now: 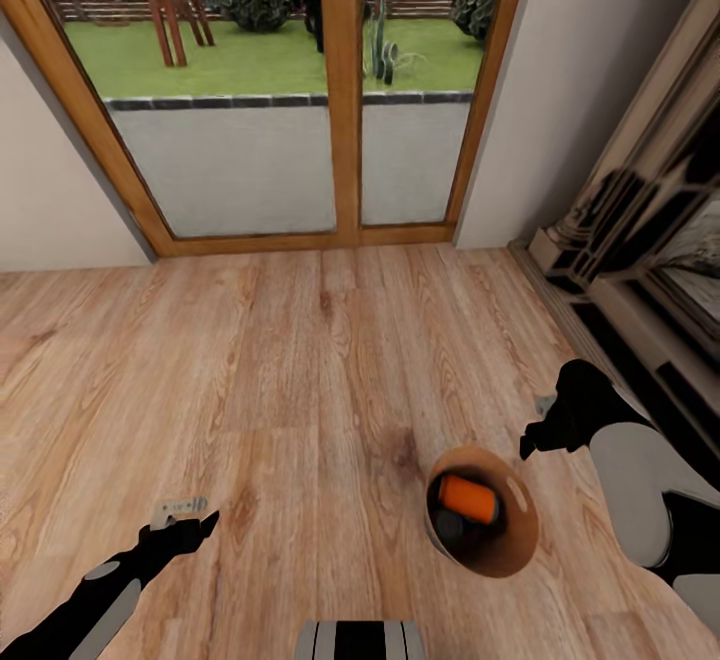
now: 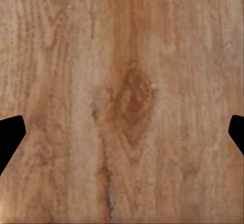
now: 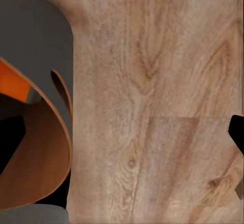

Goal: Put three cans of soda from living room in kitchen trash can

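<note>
The tash can (image 1: 505, 550), pale grey outside and brown inside, stands on the wood floor at my lower right. One orange can of soda (image 1: 468, 498) lies on its side inside it, with a dark shape beside it that I cannot make out. My right gripper (image 1: 538, 425) hovers just right of the bin's rim, open and holding nothing. The right wrist view shows the tash can (image 3: 46, 152) and a strip of the can of soda (image 3: 10, 79) beside one finger of my right gripper (image 3: 127, 142). My left gripper (image 1: 185, 518) is open over bare floor, as the left wrist view (image 2: 124, 137) confirms.
I am in the living room. Wood-framed glass doors (image 1: 345, 90) are ahead, opening onto a patio and lawn. A fireplace surround (image 1: 640, 240) runs along the right wall. Wood-plank floor (image 1: 300, 360) stretches between me and the doors.
</note>
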Controlling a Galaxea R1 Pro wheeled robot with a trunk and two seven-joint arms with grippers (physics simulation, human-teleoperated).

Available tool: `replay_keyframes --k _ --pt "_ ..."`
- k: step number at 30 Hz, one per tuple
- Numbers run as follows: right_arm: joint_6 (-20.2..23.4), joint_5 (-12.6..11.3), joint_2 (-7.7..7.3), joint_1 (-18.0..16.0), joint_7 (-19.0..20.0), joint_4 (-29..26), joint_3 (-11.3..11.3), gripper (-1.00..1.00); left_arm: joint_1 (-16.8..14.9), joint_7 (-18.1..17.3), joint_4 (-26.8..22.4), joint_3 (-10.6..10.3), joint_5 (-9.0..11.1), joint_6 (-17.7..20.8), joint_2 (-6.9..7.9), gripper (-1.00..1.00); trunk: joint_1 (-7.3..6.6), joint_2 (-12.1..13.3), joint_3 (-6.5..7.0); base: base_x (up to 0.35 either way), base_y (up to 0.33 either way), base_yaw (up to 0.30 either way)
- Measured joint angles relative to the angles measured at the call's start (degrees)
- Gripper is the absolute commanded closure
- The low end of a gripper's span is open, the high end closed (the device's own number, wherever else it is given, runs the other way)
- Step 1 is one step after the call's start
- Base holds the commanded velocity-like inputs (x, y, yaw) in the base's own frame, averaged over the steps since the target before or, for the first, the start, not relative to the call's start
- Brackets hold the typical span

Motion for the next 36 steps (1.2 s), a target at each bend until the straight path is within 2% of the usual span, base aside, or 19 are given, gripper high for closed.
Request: replay_keyframes --k 4,12,36 --pt "0.00 -0.01 0.07 0.58 0.00 -1.02 -0.01 -1.00 0.00 0.00 0.05 0.00 0.00 0.03 -0.01 -1.00 -0.88 1.60 0.72 0.000 0.000 0.000" --pt "0.00 -0.04 -0.30 2.31 0.08 -1.61 -0.10 -1.00 -0.02 0.00 0.14 0.01 0.03 -0.26 -0.01 -1.00 -0.88 1.62 0.72 -0.050 -0.005 0.000" --pt "0.00 -0.09 -0.23 3.26 0.15 -3.51 -0.12 -1.00 -0.02 0.00 0.33 0.00 0.00 -0.36 -0.01 -1.00 -0.88 1.62 0.72 -0.309 -0.005 0.000"
